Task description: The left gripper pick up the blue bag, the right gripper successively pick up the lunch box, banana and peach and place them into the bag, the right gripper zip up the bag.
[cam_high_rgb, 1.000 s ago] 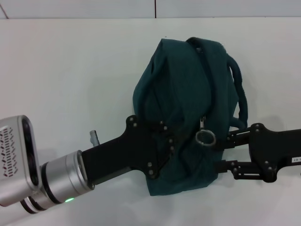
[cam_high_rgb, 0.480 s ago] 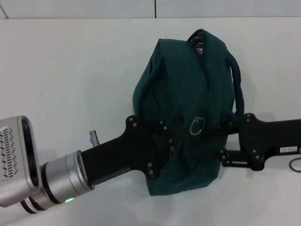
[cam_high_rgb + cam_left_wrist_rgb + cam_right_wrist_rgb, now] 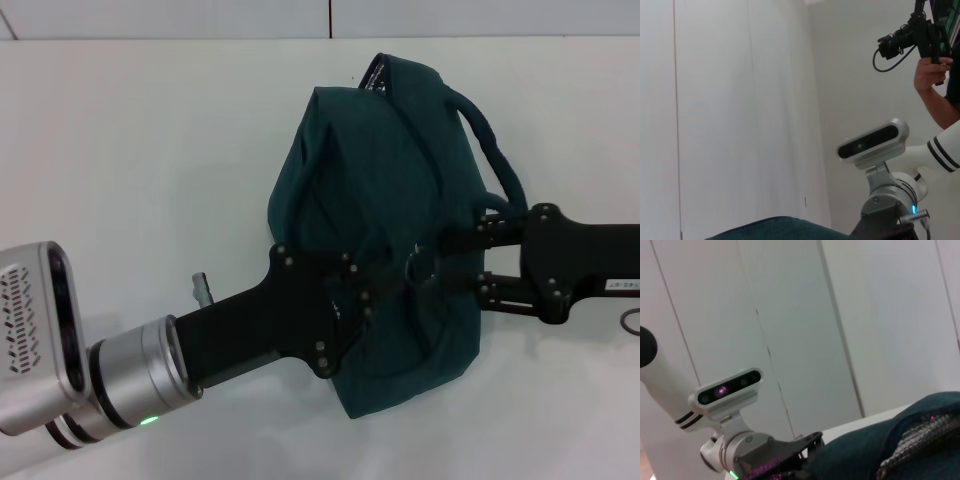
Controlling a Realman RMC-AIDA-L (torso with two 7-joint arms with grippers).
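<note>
The blue bag [image 3: 380,200] lies on the white table [image 3: 150,150], nearly closed, with its silvery lining showing only at its far end [image 3: 375,72]. My left gripper [image 3: 372,297] comes in from the near left and is shut on the bag's fabric at its near side. My right gripper [image 3: 435,265] reaches in from the right and is part open beside the metal ring pull [image 3: 417,266]. The bag also shows in the left wrist view [image 3: 775,227] and the right wrist view [image 3: 900,445]. The lunch box, banana and peach are out of view.
A black cable loop [image 3: 630,322] hangs from my right arm. A small grey part [image 3: 203,290] sticks up beside my left arm. A person holding a camera [image 3: 932,60] stands beyond the table.
My right gripper moved farther up the bag and stayed part open beside the ring pull. The bag's far end swung left and its near end bulged right. The left arm held still.
</note>
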